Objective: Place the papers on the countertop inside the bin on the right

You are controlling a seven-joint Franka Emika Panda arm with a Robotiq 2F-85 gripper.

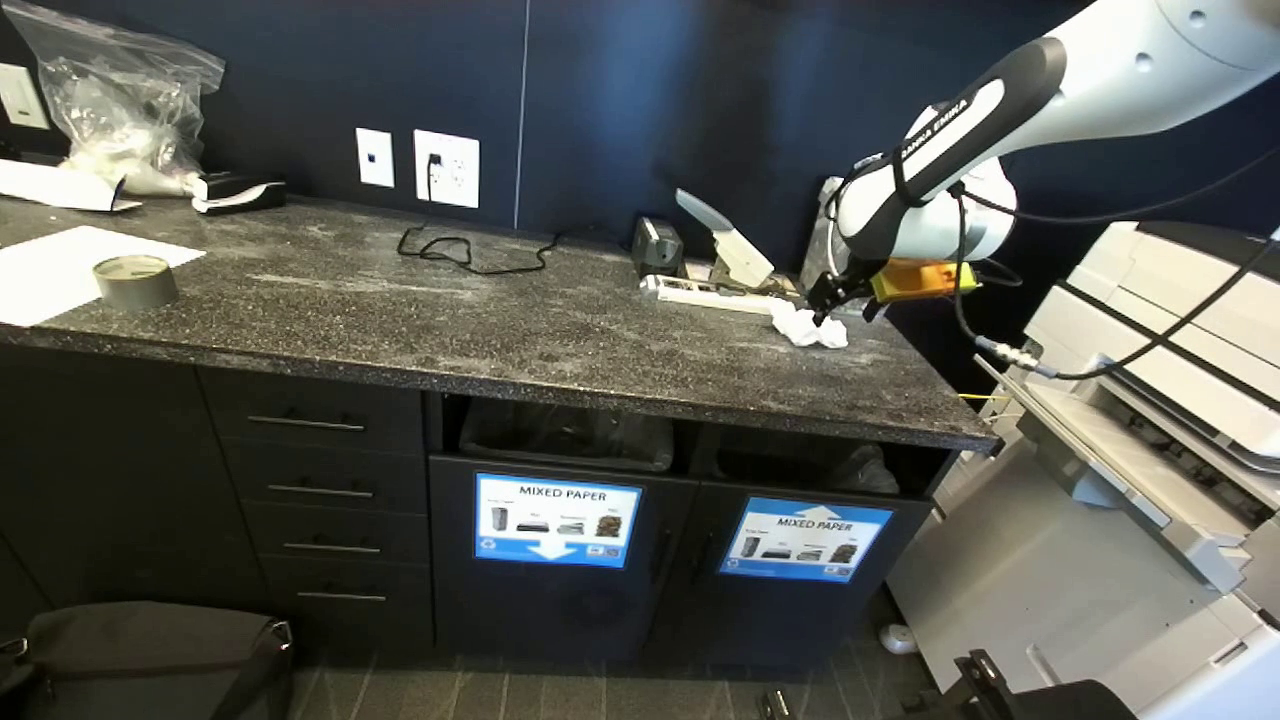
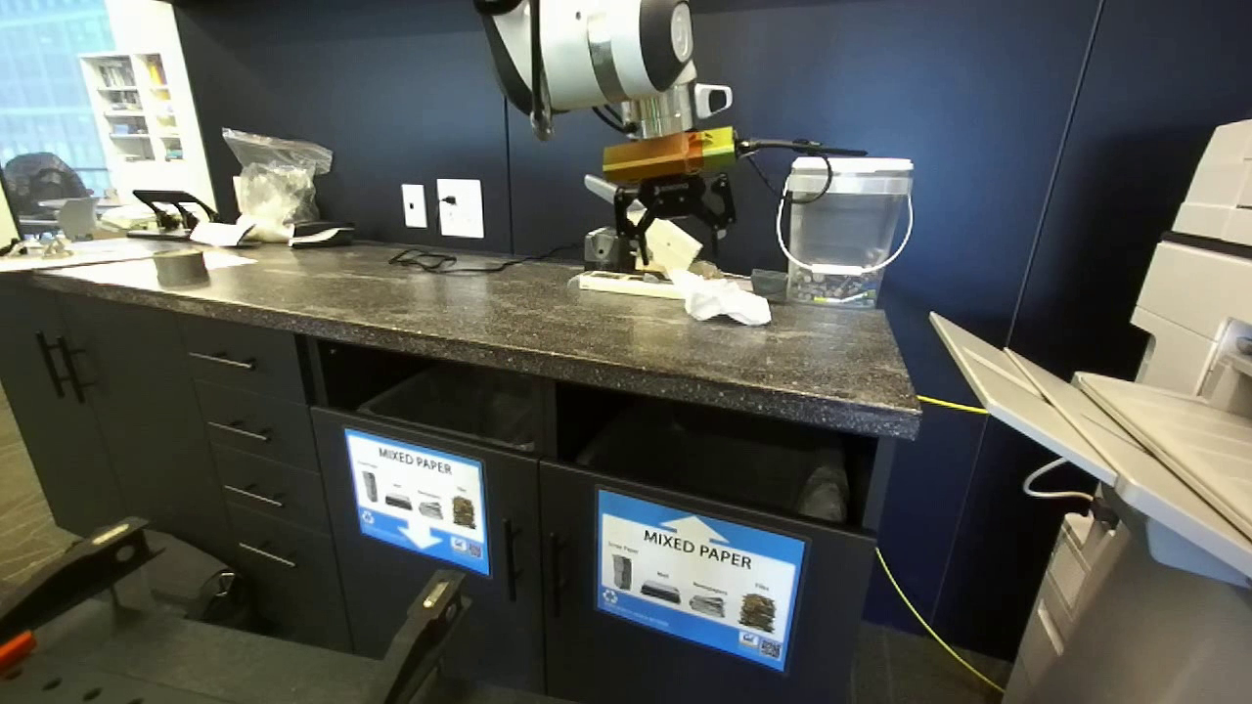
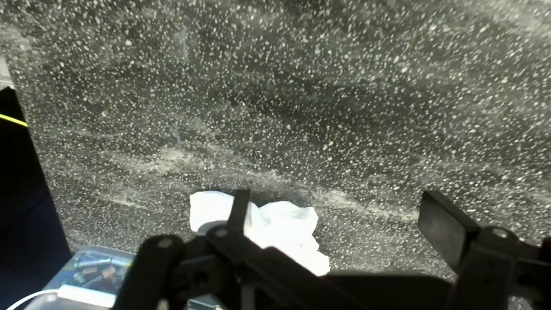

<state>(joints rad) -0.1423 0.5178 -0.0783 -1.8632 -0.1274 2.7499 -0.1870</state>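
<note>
Checking in an exterior view, I find the paper wad (image 1: 801,329) on the countertop (image 1: 560,330). In an exterior view, the label (image 2: 702,579) on the right bin (image 2: 831,598) points upward, presumably guiding deposits. In the wrist view, my claw (image 3: 341,216) stands spread, holding nothing, likely to straddle the paper wad.

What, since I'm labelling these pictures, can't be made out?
Crumpled paper, wrist view: partly behind a finger.
Bottom of right bin, both exterior views: hidden by its front.
Smallest print on right label, both exterior views: too small.
Arm, both exterior views: cut off by picture edges.
</note>
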